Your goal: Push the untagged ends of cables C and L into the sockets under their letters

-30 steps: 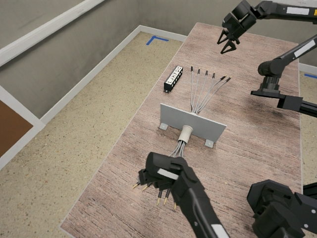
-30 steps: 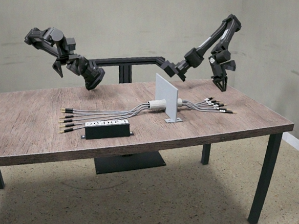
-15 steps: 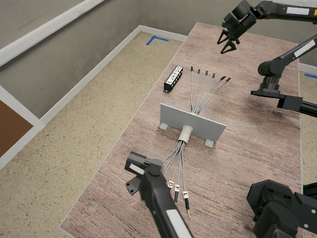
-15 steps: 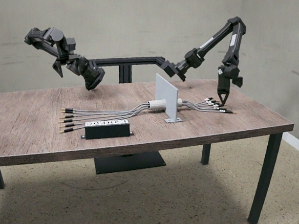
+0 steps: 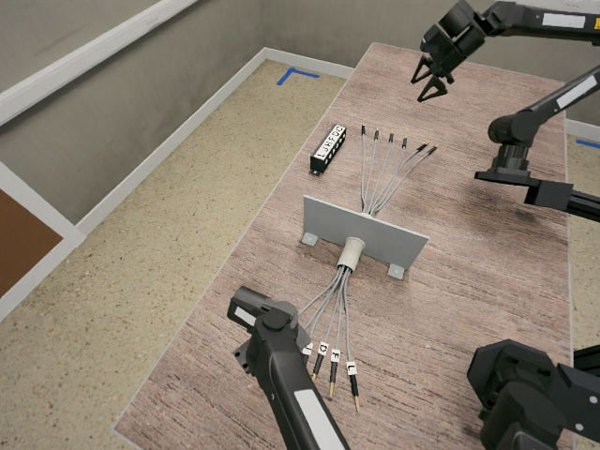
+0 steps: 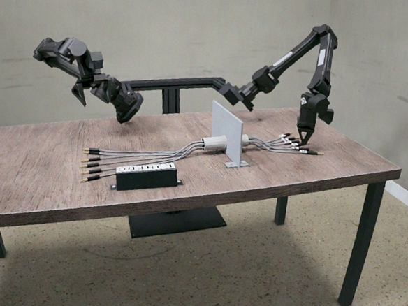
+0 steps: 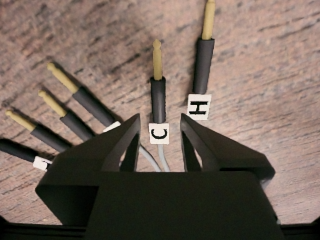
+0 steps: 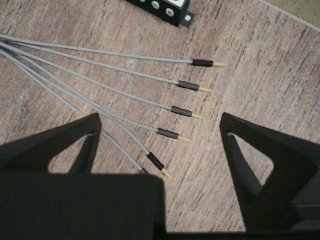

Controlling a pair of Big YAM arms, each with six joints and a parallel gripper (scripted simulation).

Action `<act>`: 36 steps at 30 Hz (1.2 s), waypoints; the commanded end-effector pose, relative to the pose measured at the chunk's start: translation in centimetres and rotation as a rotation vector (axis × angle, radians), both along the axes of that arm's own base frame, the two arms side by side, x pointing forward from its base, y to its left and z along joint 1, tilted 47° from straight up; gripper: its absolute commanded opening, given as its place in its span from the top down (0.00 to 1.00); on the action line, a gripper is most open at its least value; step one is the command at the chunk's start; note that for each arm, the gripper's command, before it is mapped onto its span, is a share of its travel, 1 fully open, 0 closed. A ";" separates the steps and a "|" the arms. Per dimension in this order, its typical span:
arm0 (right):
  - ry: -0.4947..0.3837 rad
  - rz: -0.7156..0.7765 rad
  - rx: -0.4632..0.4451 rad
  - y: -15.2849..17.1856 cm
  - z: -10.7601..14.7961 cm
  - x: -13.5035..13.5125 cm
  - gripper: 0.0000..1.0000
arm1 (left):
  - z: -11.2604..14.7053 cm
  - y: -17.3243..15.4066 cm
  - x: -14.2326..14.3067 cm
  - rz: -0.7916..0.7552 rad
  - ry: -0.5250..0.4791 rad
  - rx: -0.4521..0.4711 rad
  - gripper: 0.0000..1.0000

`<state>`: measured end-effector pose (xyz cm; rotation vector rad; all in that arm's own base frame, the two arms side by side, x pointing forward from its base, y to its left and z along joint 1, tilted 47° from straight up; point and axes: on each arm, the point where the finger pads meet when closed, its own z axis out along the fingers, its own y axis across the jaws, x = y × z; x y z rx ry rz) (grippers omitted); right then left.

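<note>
The left pincer (image 6: 303, 144) (image 7: 160, 120), part-open, and right pincer (image 5: 415, 91) (image 6: 82, 98) (image 8: 161, 117), wide, held nothing; cable C (image 7: 159, 133) looked light, bendy, best gripped by its stiff black sleeve (image 7: 158, 100).

The long brown table top (image 5: 436, 309) (image 6: 268, 170) looks like rough-grained, matt wood. The upright grey rectangular panel (image 5: 338, 225) (image 6: 222, 127) appears smooth and matt. The slender plug tips (image 5: 357, 402) (image 7: 157, 60) (image 8: 219, 64) look like dull, brass-coloured metal, and the black rectangular junction box (image 5: 317, 162) (image 6: 146, 179) (image 8: 160, 9) like matt plastic.
</note>
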<state>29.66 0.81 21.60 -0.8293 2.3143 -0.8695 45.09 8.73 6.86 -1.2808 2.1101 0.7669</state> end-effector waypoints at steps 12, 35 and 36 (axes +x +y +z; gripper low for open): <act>-0.033 -0.009 0.020 0.2 1.5 0.5 0.00 | -1.1 2.5 0.4 0.032 0.002 -0.004 0.65; -0.033 -0.009 0.020 0.2 1.5 0.5 0.00 | -1.1 2.4 0.7 0.022 -0.012 -0.004 0.78; -0.033 -0.009 0.020 0.2 1.5 0.5 0.00 | -1.1 2.4 0.7 0.022 -0.012 -0.004 0.78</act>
